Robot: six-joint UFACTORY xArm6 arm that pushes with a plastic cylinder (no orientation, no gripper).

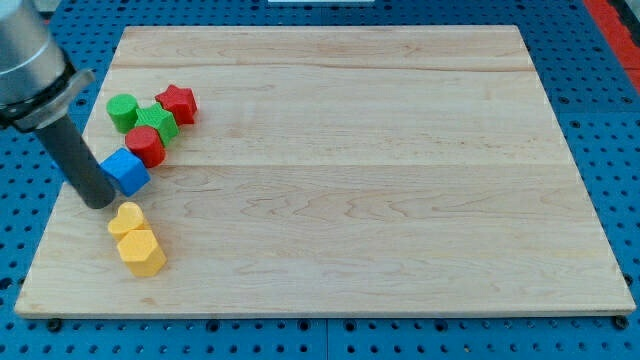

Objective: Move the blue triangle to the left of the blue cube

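Observation:
One blue block (pixel 126 170) lies near the board's left edge and looks like a cube. No blue triangle shows in this view; my rod may hide it. My tip (pixel 100 203) rests on the board just left of and slightly below the blue block, touching or almost touching its left side. The dark rod rises from there toward the view's top left.
A red cylinder (pixel 145 146) touches the blue block's upper right. Above it are a green star (pixel 157 123), a green cylinder (pixel 122 111) and a red star (pixel 177 103). A yellow heart (pixel 127 217) and a yellow hexagon (pixel 141 251) lie below. The board's left edge (pixel 60 215) is close.

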